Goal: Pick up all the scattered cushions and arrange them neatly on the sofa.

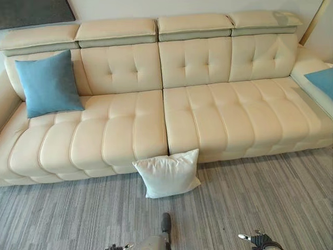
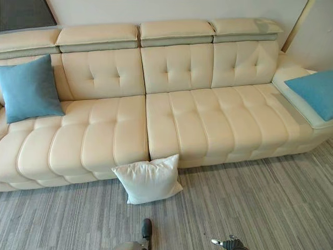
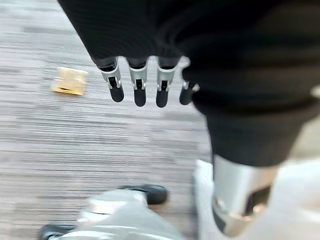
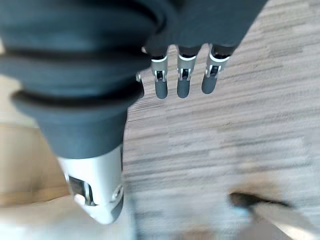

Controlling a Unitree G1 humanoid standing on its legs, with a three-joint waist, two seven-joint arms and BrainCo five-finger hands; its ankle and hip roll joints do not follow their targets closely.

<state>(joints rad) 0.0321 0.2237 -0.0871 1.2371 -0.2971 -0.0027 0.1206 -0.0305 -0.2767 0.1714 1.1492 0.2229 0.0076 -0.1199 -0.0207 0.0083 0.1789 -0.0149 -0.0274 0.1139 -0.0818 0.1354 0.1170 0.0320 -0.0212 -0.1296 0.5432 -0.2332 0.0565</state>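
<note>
One white cushion (image 1: 166,174) leans upright against sofa (image 1: 125,130) front.

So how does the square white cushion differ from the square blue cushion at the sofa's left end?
The square white cushion stands on the grey striped carpet, leaning against the cream leather sofa's front. The square blue cushion sits on the seat, propped against the backrest, and looks larger. Both are square, plain and tilted.

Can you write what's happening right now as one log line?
white cushion: on floor, leaning on sofa front | blue cushion: on seat | left hand: open | right hand: open
</note>
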